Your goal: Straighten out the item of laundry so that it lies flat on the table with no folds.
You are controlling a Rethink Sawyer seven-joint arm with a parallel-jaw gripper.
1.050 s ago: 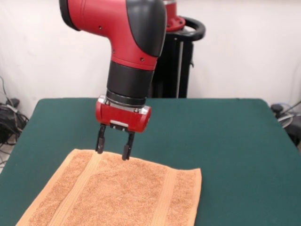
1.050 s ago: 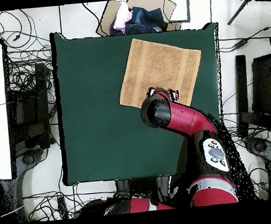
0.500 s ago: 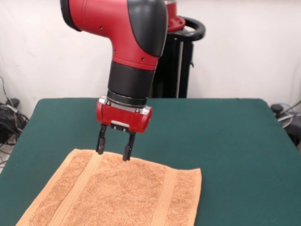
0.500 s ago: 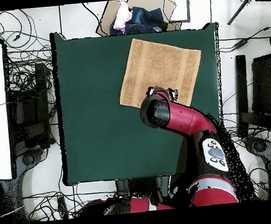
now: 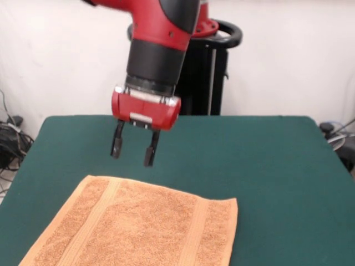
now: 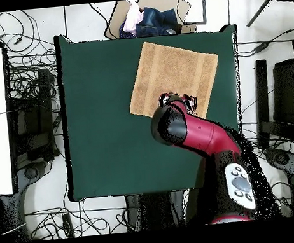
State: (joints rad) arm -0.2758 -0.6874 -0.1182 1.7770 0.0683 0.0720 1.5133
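From the front camera I see my gripper (image 5: pixel 133 151) hanging clear above the table (image 5: pixel 266 166), its two black fingers (image 5: pixel 116 145) spread apart with nothing between them. It sits above the towel just inside its far edge, not touching the cloth.

The towel lies spread on the felt with no folds that I can make out (its near part runs off the bottom of the front picture, so I cannot vouch for that edge there). Two flat woven bands run across it, one near the left side and one toward the right.

Looking straight down, the towel (image 6: pixel 173 79) sits toward one o'clock on the table (image 6: pixel 104 117), turned slightly askew to the table's edges, its top corner close to the upper edge. The arm (image 6: pixel 195 132) comes in from five o'clock and covers the towel's lower edge, where the gripper (image 6: pixel 176 101) barely peeks out. A box of mixed clothes (image 6: pixel 147 18) rests off the table at twelve o'clock.
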